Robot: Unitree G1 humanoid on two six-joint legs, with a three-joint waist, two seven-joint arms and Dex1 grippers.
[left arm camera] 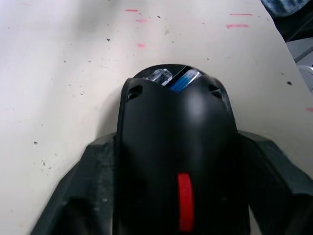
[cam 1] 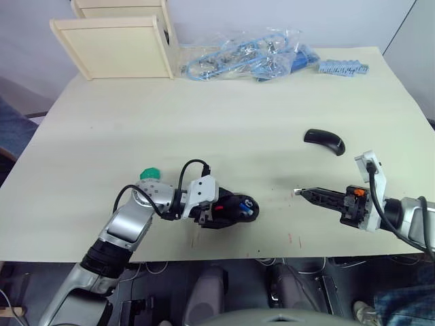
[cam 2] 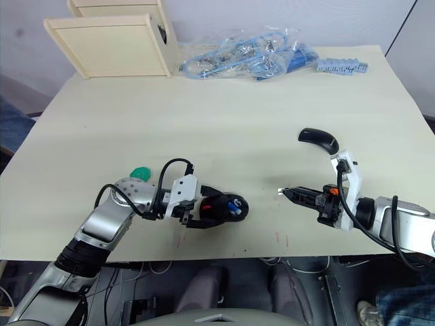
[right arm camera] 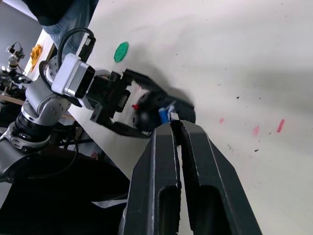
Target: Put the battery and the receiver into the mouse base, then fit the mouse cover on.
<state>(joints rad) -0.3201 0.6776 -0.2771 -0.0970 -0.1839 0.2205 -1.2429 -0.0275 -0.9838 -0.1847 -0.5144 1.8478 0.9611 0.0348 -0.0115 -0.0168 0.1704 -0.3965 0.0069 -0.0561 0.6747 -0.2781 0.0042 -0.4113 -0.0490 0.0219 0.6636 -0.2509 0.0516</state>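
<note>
Gripping the black oval mouse base (cam 1: 231, 208) from both sides, the left gripper (cam 1: 219, 210) sits low and left of centre in the left eye view, its black fingers (left arm camera: 88, 196) clamped on the shell with the red wheel facing the wrist camera. A tiny blue-and-white cylindrical battery (left arm camera: 182, 81) lies in the open far end of the base, beside a clear part that may be the receiver; it is too small to be sure. The right gripper (cam 1: 299, 193), lower right, has its fingers pressed together on a small pale piece I cannot identify, well apart from the base. The glossy black arched mouse cover (cam 1: 324, 141) rests alone on the pale wooden table (cam 1: 231, 109), right of centre.
</note>
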